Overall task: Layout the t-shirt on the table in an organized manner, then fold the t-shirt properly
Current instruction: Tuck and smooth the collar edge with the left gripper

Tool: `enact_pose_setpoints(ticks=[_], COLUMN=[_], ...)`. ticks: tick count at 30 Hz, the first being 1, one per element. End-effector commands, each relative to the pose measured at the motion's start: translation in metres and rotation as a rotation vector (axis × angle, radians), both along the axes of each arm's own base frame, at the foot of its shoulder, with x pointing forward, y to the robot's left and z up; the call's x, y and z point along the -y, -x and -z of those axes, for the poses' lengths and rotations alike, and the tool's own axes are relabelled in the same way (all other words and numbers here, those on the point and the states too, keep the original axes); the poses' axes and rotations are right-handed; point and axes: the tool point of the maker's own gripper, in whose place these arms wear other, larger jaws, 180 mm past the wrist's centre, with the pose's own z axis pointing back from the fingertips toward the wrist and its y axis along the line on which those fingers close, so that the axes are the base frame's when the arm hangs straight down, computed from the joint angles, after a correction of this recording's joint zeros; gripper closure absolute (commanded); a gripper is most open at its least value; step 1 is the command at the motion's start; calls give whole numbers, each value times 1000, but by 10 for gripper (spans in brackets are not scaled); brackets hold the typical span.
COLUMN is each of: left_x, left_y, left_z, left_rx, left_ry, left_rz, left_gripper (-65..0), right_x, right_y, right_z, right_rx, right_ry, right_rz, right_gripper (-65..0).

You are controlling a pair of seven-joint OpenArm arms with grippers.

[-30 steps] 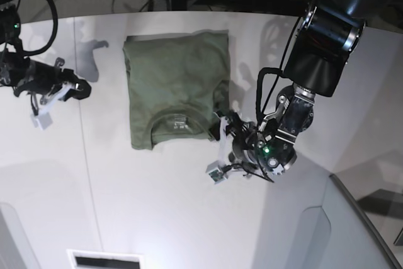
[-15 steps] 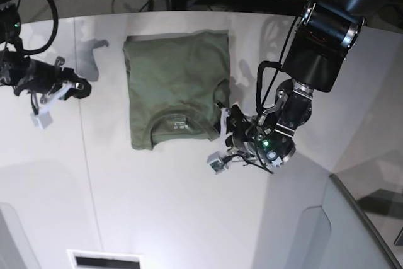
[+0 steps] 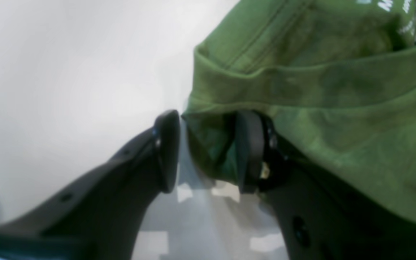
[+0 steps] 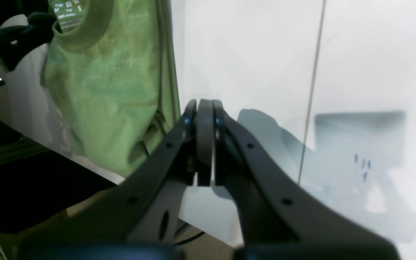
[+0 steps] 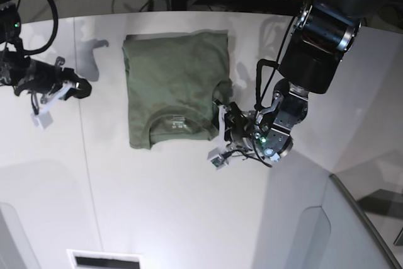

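The table [image 5: 157, 206] carried the t-shirt [image 5: 173, 86], which lay flat and partly folded into a tall rectangle on the far half of the tabletop. Its long axis ran from the table's far edge toward the near side, with the collar [image 5: 178, 122] at the near end. The left gripper [image 5: 225, 121] sat at the shirt's near corner, on the side away from the table's dark seam [image 5: 85, 155]. The right gripper [image 5: 74, 86] hung over bare table beyond that seam, well apart from the shirt.

The left wrist view showed what the base view could not: a bunched fold of the shirt's edge [image 3: 208, 144] lay between the two pads, the fabric draped over one finger [image 3: 249, 151] while the other stood just off the cloth, so a firm clamp could not be told. The right wrist view showed the right gripper's fingers pressed together on nothing, and the white neck label [image 4: 69, 14] inside the collar.
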Motion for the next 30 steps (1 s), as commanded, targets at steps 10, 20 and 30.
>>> enact_pose_setpoints(ticks=[10,20,30], left_x=[7,7,9], left_y=[-23,-26,-47], left_z=[-19,-22,-42], left_rx=[55,63,113], left_ry=[20,21,19], left_rz=[8,6,17], left_gripper=[-31,0,0], right_x=[5,5,6], right_y=[-11,-13,-12], right_z=[-11,-13,-12], right_rx=[41,45,44], right_ry=[-2,-2,-2], right_rz=[5,5,6], right_gripper=[0,0,0])
